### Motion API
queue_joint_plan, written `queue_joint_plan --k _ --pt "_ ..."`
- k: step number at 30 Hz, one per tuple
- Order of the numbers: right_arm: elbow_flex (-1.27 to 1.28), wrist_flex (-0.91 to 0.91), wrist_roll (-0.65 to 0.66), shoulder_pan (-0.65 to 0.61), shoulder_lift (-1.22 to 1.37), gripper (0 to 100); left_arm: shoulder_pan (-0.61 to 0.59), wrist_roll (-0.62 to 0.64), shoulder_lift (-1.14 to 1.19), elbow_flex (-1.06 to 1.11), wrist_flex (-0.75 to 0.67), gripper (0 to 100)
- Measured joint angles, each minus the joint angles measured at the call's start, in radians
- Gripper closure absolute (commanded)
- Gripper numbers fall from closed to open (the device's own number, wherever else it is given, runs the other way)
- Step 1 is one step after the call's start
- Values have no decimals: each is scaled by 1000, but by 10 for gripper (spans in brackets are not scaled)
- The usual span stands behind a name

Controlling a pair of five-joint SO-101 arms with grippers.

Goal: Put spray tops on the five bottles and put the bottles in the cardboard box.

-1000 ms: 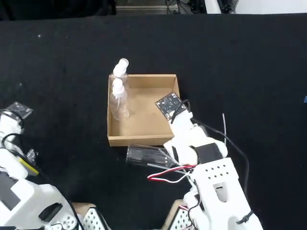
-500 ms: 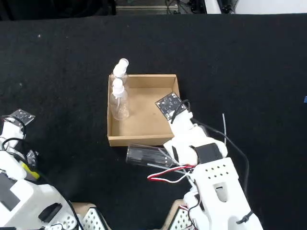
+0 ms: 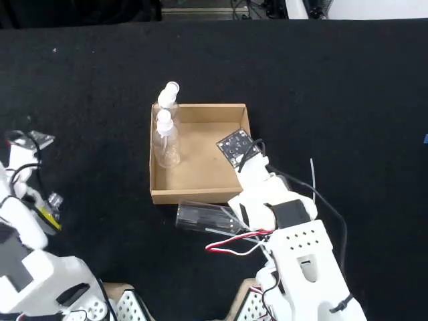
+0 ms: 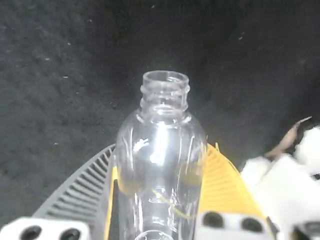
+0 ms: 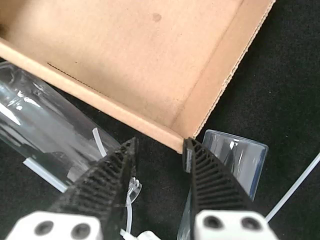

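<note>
My left gripper (image 4: 160, 200) is shut on a clear bottle (image 4: 161, 145) with a bare threaded neck and no spray top. In the high view it is at the table's left edge (image 3: 44, 212). The cardboard box (image 3: 200, 167) holds one upright bottle with a spray top (image 3: 165, 139). Another spray-topped bottle (image 3: 169, 93) leans at its far left corner. A clear bottle (image 3: 204, 217) lies in front of the box, also seen as bottle (image 5: 45, 120). My right gripper (image 5: 160, 147) is open just above the box's front corner (image 5: 182, 137). Beside it lies another clear bottle (image 5: 235, 155).
A thin white dip tube (image 3: 312, 175) lies on the black cloth right of the right arm. Another tube (image 5: 99, 142) rests against the lying bottle. Red and white wires (image 3: 231, 244) hang by the right arm's base.
The left arm has lifted and swung a little toward the box with its bottle, whose neck now shows in the high view. The right arm has kept still.
</note>
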Motion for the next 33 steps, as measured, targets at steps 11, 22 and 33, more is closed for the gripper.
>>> queue_joint_plan --k 11,22,33 --pt "-100 163 61 118 20 881 150 465 -483 397 -311 970" --pt "-245 308 71 153 20 881 362 979 -730 572 -562 970" --pt "-377 397 238 618 86 878 373 1235 -732 710 -796 970"
